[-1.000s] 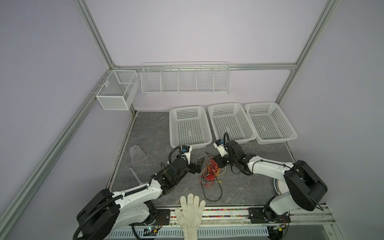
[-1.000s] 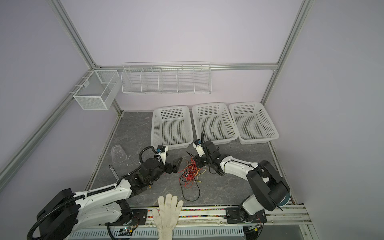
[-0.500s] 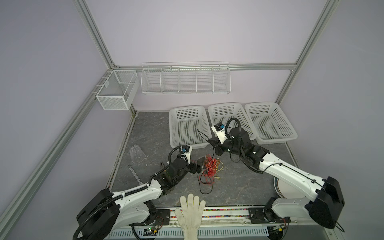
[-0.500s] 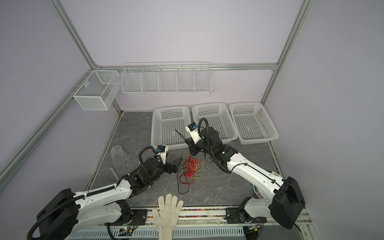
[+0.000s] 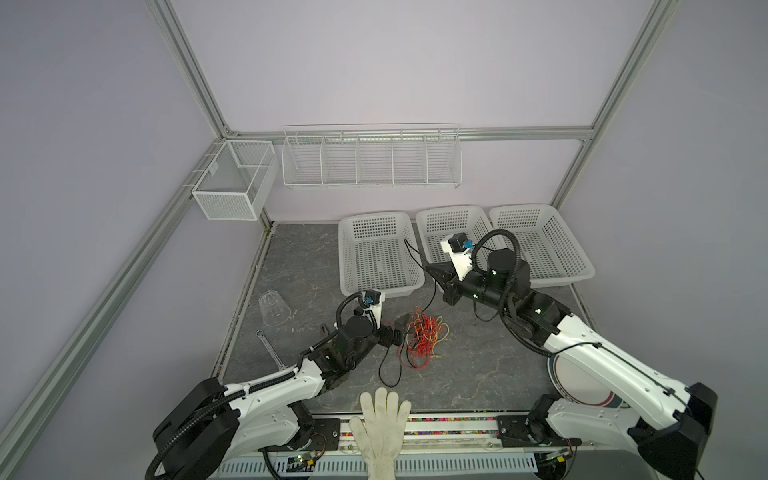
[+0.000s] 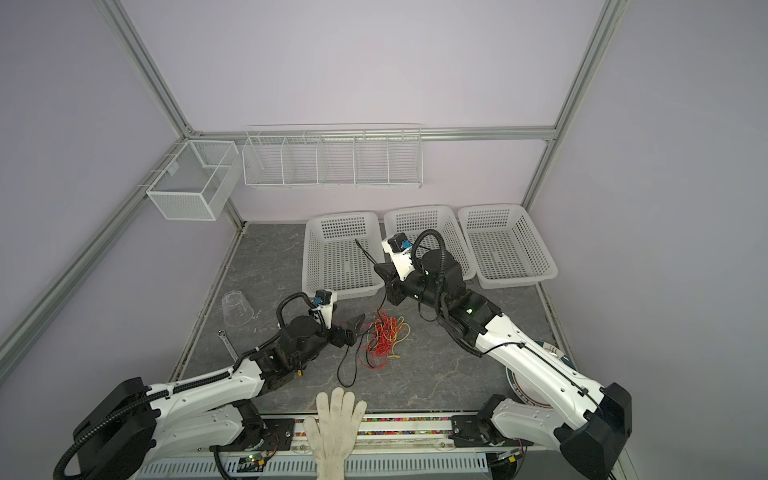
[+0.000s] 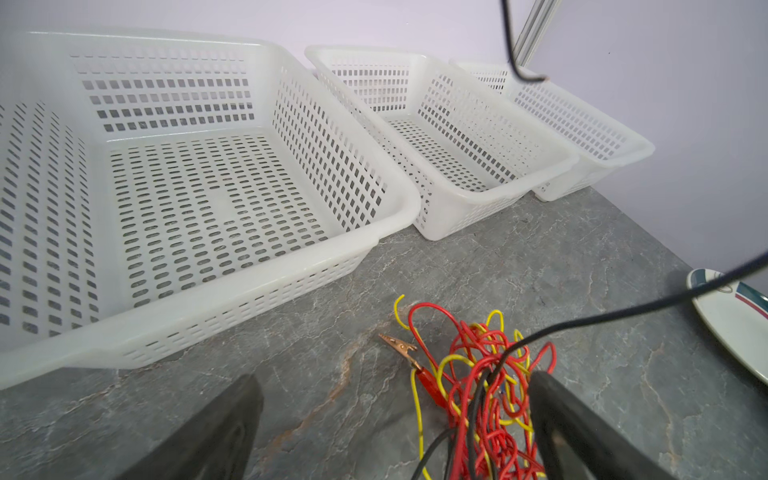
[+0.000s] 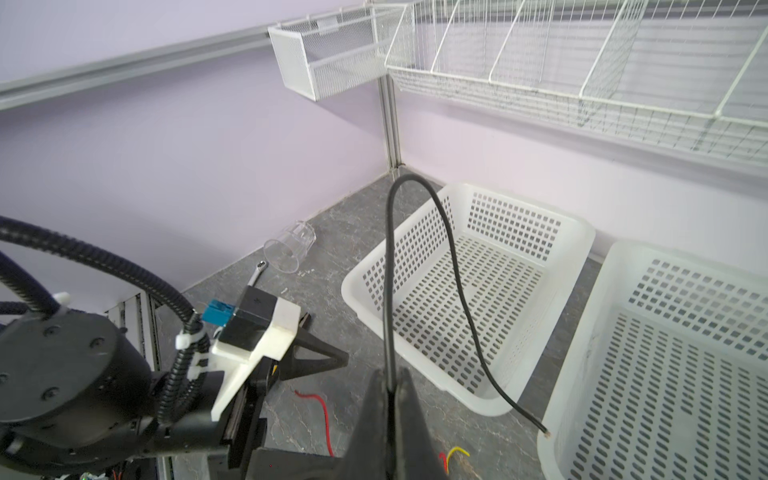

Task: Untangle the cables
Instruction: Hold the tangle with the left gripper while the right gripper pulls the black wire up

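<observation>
The cables lie as a tangle of red and yellow wire (image 5: 422, 338) (image 6: 384, 334) (image 7: 478, 374) on the grey table. The black cable (image 5: 432, 295) (image 8: 387, 291) rises in a curve out of the tangle into my right gripper (image 5: 429, 271) (image 6: 377, 268) (image 8: 389, 384). That gripper is shut on it, raised by the front corner of the nearest basket. The cable's free end arches over that basket. More black cable loops on the table (image 5: 388, 370). My left gripper (image 5: 398, 330) (image 6: 355, 330) (image 7: 392, 380) is open and low, with its fingers clear of the tangle.
Three white baskets (image 5: 382, 291) (image 5: 451, 214) (image 5: 540, 210) stand in a row at the back. A clear cup (image 5: 274, 307) and a wrench (image 5: 270, 349) lie at the left. A plate (image 5: 582, 382) sits under the right arm and a white glove (image 5: 384, 424) lies on the front rail.
My right gripper has risen from the tangle, drawing the black cable up with it. The left gripper has stayed open in place.
</observation>
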{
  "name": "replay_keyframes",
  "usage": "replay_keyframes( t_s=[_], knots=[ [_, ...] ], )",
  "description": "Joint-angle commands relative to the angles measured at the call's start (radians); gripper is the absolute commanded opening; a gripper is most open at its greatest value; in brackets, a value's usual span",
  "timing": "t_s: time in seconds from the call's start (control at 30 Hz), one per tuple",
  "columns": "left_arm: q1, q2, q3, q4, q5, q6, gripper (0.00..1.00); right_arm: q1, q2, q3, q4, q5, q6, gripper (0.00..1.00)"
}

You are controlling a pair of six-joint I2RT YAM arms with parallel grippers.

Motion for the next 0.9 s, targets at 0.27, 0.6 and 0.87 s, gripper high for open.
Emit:
replay_keyframes(
  t_s=[0.27, 0.6, 0.87],
  knots=[
    [-0.006, -0.001, 0.02, 0.032, -0.012, 0.015, 0.99, 0.006, 0.016, 0.137, 0.071, 0.031, -0.033, 0.06],
    [-0.006, 0.0, 0.014, 0.035, -0.027, 0.014, 0.99, -0.005, 0.023, 0.22, 0.104, 0.192, -0.075, 0.06],
    [-0.006, 0.019, 0.016, 0.039, -0.032, 0.02, 0.99, -0.043, 0.005, 0.25, 0.157, 0.25, -0.111, 0.06]
  ],
)
